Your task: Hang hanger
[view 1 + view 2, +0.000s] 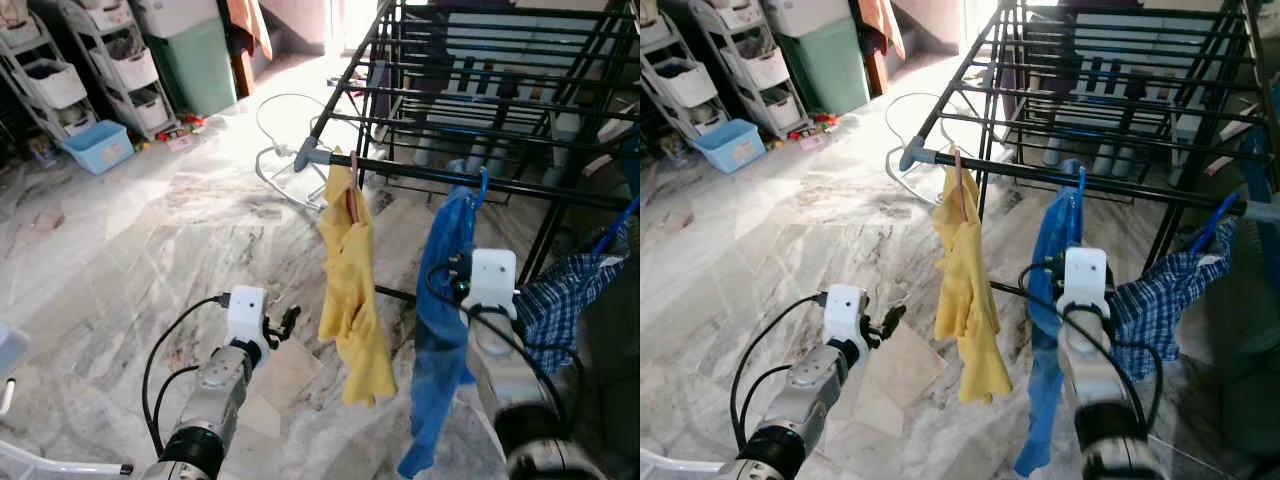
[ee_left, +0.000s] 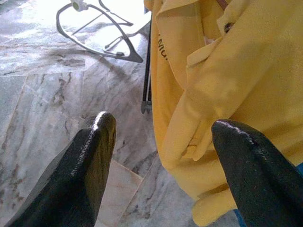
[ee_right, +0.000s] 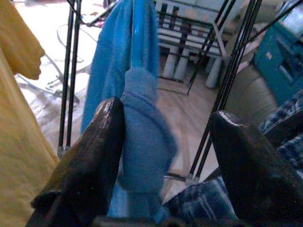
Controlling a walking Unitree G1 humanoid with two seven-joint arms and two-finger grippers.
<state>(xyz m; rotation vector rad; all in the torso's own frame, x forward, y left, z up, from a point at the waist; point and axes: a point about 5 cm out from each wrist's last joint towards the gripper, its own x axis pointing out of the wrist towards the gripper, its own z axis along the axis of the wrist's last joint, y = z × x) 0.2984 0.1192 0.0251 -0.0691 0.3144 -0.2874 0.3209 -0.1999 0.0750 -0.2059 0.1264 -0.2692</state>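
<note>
1. Plainly, the blue garment [image 1: 443, 300] on its blue hanger [image 1: 482, 187] hangs from the front rail of the black drying rack [image 1: 560, 192], the hook already over that rail, between the yellow shirt [image 1: 352, 290] and a checked blue cloth [image 1: 565, 290].
2. The right claw [image 3: 163, 142] stands just in front of the blue garment, fingers apart; in the right wrist view one finger [image 3: 102, 142] is touching or nearly touching the cloth while the other stands off toward the rack's uprights, so nothing is clamped.
3. The garment's long axis runs straight down from the rail, and it lies ahead of the right claw and a little to its left side.
4. The left claw [image 2: 161, 156] is lower and well apart from the hanger, its fingers spread and empty, aimed at the hem of the yellow shirt above the marble floor [image 1: 150, 230].
5. Judged from this, the right arm is the nearer one, and the hanging looks done or nearly so; its next move is likely a straight pull back clear of the cloth.
</note>
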